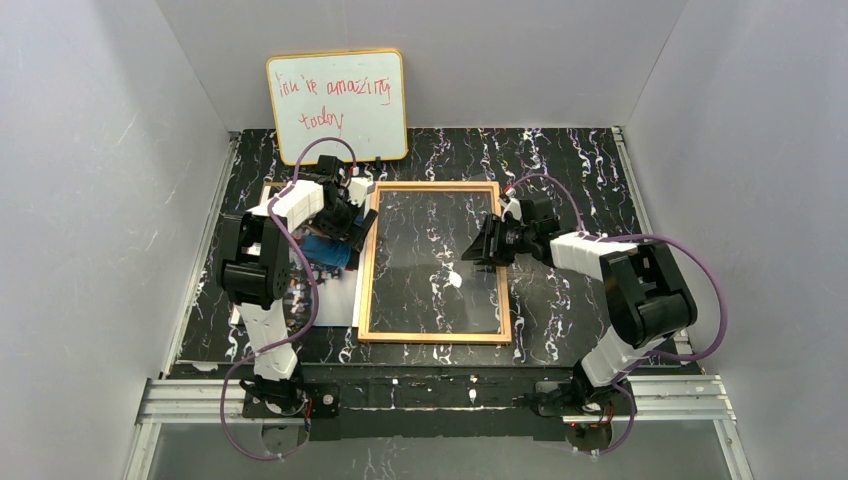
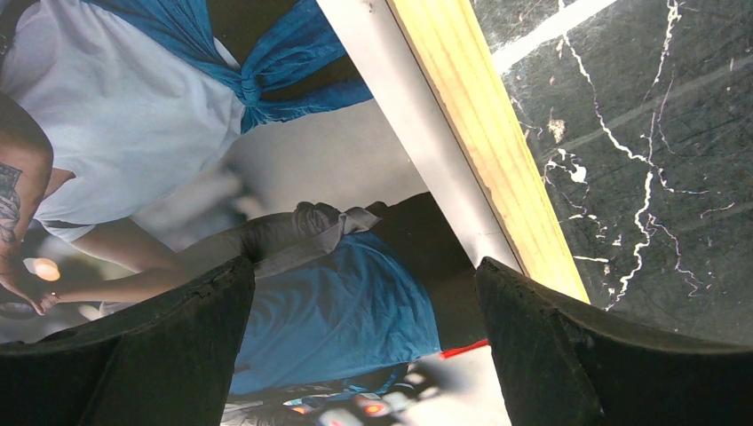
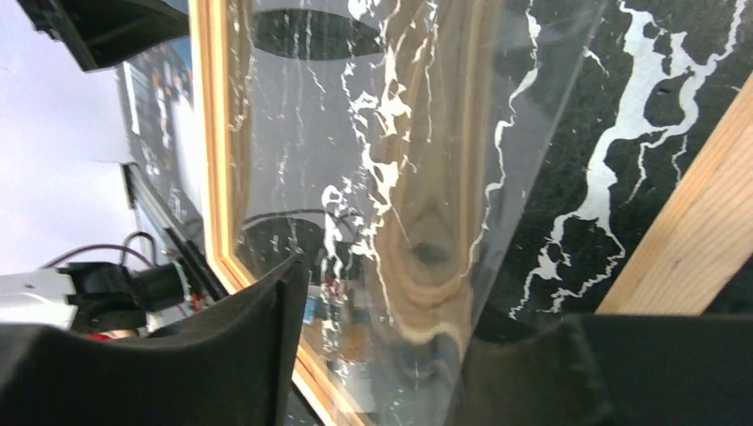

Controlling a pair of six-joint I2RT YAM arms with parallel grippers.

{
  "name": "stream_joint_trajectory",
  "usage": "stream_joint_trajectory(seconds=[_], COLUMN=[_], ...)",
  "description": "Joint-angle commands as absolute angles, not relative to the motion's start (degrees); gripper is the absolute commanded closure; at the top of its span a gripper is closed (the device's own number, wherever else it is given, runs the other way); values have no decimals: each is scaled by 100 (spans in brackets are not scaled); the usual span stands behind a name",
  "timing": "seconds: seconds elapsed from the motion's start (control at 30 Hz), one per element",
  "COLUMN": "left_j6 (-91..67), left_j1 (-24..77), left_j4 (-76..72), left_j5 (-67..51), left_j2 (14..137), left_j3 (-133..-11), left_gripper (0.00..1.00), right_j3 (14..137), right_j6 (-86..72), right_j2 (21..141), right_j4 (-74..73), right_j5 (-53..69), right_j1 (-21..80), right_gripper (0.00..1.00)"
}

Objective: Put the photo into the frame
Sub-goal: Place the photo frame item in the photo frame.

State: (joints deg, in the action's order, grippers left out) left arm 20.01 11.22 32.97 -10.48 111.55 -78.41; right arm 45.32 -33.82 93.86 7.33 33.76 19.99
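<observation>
The golden-wood frame [image 1: 366, 262] lies flat in the middle of the table, with its clear pane [image 1: 430, 290] in it. The photo [image 1: 325, 252] lies face up along the frame's left rail, partly under my left arm. My left gripper [image 1: 348, 225] is open just above the photo [image 2: 133, 106], its fingers [image 2: 178, 346] spread beside the wooden rail [image 2: 488, 142]. My right gripper [image 1: 482, 246] is open over the frame's right side. In the right wrist view the pane [image 3: 373, 133] looks tilted, and its edge runs between my fingers [image 3: 257, 346]. The right rail [image 3: 693, 231] lies beyond.
A yellow-rimmed whiteboard [image 1: 337, 105] with red handwriting leans on the back wall. Grey walls close in the black marbled table [image 1: 570, 170] on three sides. A metal rail [image 1: 440, 395] with both arm bases runs along the near edge.
</observation>
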Motion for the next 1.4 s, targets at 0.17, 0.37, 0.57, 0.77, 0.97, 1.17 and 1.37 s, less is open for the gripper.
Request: stream_joint_trajectory(seconds=[0.17, 0.37, 0.57, 0.77, 0.97, 1.17, 1.37], left_j6=[2010, 2030, 2019, 2030, 2026, 2037, 2039], left_j1=[1169, 1169, 1169, 1168, 1168, 1169, 1171], left_j4=[3637, 3632, 3633, 3631, 3643, 3665, 3665], left_j5=[-1295, -1274, -1281, -1266, -1270, -1248, -1249], left_j2=[11232, 11219, 11219, 11220, 11233, 11224, 11231], left_j3=[-7528, -7517, -7529, -7538, -7557, -7552, -7550], left_gripper=[8, 8, 8, 8, 8, 8, 8], right_j3=[5009, 5079, 5160, 5378, 5441, 5651, 5903], right_j6=[-2845, -2717, -2727, -2578, -2541, -2400, -2251], right_j2=[9303, 9097, 9041, 8946, 8964, 9008, 8947], right_j4=[-154, -540, -661, -938, -1038, -1326, -1606], right_j5=[2466, 1981, 1877, 1659, 1545, 1182, 837], right_j1=[2100, 2126, 2128, 2127, 2125, 2123, 2118], right_gripper=[8, 2, 2, 2, 2, 1, 1])
